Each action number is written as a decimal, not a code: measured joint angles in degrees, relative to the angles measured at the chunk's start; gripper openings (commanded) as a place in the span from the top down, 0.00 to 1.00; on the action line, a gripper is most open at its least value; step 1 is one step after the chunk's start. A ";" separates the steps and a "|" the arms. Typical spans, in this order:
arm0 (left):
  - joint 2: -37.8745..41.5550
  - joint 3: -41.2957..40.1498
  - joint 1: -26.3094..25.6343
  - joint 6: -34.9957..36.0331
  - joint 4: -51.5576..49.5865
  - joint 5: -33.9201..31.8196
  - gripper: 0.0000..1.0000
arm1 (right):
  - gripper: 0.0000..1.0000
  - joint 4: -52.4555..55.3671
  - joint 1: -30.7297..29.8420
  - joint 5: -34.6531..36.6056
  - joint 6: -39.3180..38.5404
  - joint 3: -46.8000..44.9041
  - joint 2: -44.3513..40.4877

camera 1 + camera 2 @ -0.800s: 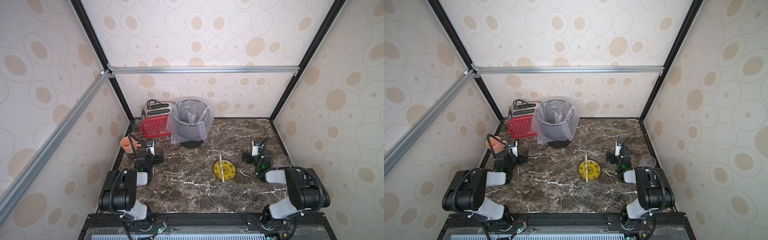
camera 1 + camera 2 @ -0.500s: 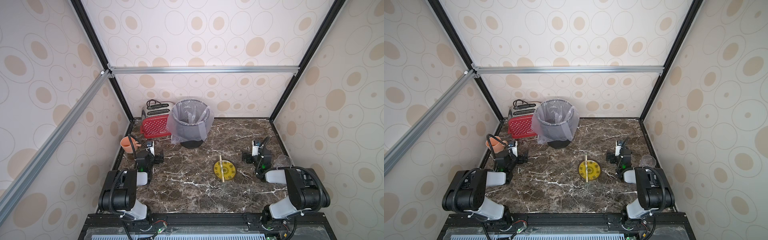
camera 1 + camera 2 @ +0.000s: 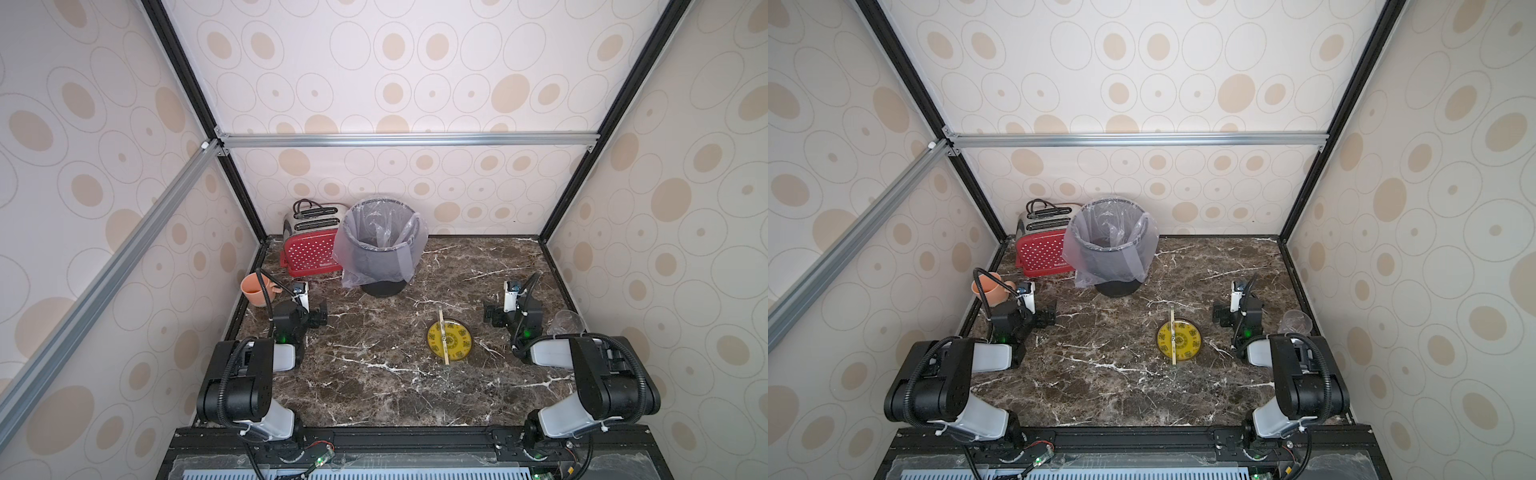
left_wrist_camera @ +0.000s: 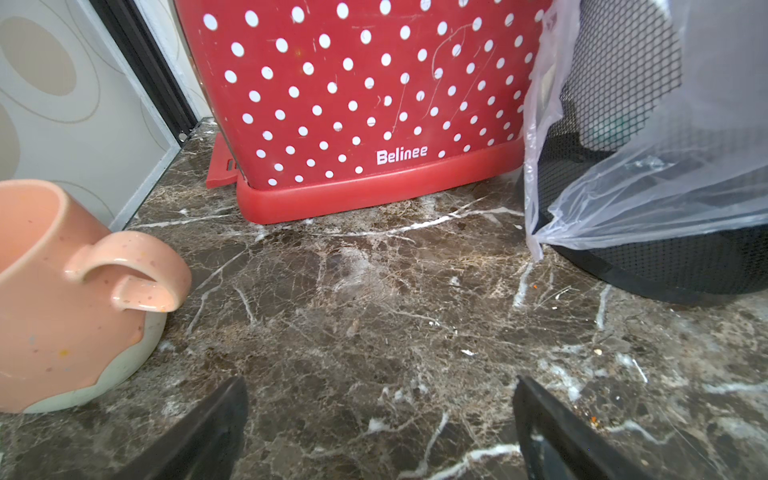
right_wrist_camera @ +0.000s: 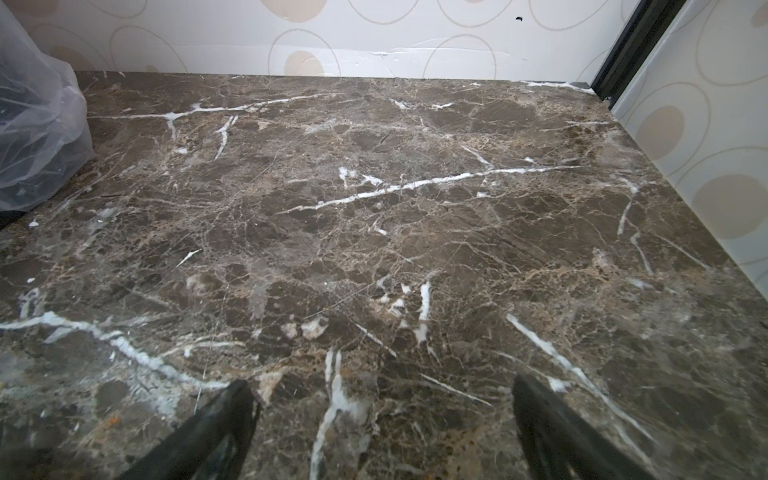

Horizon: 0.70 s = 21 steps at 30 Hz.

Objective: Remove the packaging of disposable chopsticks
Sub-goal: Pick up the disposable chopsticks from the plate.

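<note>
The left end effector (image 4: 380, 386) and the right end effector (image 5: 382, 386) gape fully, empty, well apart from the disposable chopsticks (image 3: 441, 316), which apparently lie in the packaging (image 3: 444, 341) across a yellow plate (image 3: 465, 349) on the tabletop (image 3: 374, 374). Best to pinch one overhanging end each, then pull lengthwise, gently.

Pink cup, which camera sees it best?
The left wrist view: the pink cup is close and big there, its handle and speckles clear, though partly cut off at the picture's edge. In both top views it is small and far away. The right wrist view does not show it.
</note>
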<state>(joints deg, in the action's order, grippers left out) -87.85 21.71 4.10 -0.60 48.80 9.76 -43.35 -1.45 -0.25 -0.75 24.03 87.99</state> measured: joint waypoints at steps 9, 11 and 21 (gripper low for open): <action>0.00 0.00 0.00 0.00 0.02 0.00 0.01 | 0.00 0.00 0.00 0.00 0.00 0.00 0.00; 0.00 0.00 0.00 0.00 0.02 0.00 0.01 | 0.00 0.00 0.00 0.00 0.00 0.00 0.00; 17.25 2.75 -2.01 -3.85 -15.96 -11.54 0.01 | 0.00 13.99 -0.90 5.18 4.48 1.84 -14.84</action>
<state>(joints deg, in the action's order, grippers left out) -70.61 24.47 2.09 -4.45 32.84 -1.78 -29.36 -2.35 4.93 3.73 25.87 73.14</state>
